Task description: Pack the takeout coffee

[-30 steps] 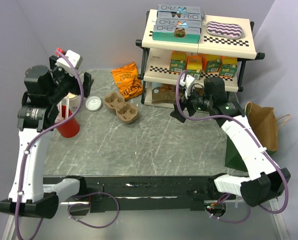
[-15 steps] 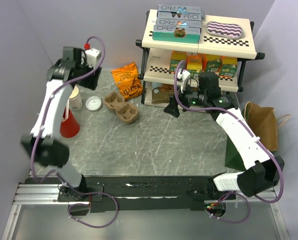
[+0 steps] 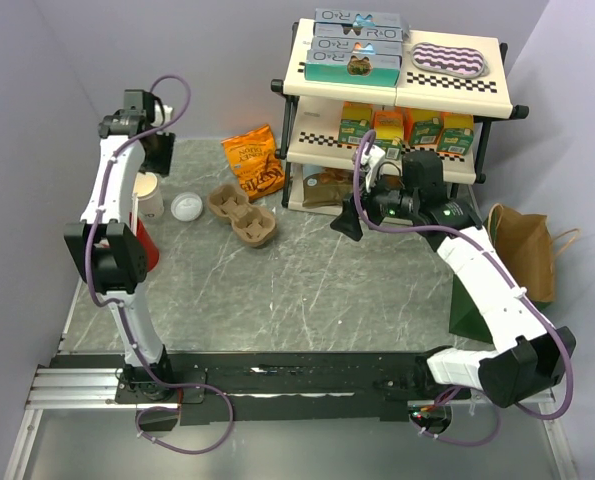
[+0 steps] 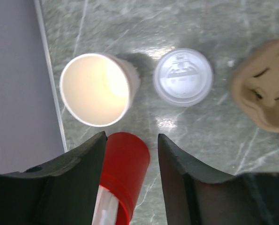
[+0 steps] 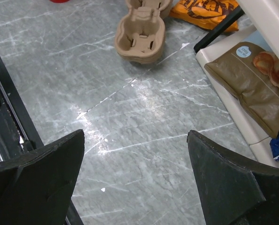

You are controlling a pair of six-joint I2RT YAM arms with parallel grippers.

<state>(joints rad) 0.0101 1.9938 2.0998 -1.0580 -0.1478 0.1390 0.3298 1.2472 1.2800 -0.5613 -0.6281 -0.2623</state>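
Note:
The takeout coffee, a cream paper cup (image 3: 149, 197) (image 4: 96, 89), stands open-topped and upright at the table's back left. Its round white lid (image 3: 186, 206) (image 4: 183, 76) lies flat just to the right, apart from it. The brown pulp carrier (image 3: 242, 215) (image 4: 266, 93) (image 5: 140, 35) rests further right. My left gripper (image 3: 160, 153) (image 4: 131, 136) hangs above the cup, facing down, jaws partly apart and holding nothing. My right gripper (image 3: 347, 222) (image 5: 135, 136) hovers wide open over bare table in front of the shelf.
A red cup (image 3: 144, 250) (image 4: 125, 164) with a straw stands just in front of the cream cup, seen between my left fingers. An orange snack bag (image 3: 255, 160), a stocked shelf rack (image 3: 397, 100) and a brown paper bag (image 3: 527, 250) lie to the right.
My left arm has come down, so its gripper now hangs over the cream cup, and its jaws have narrowed. The right gripper has barely shifted.

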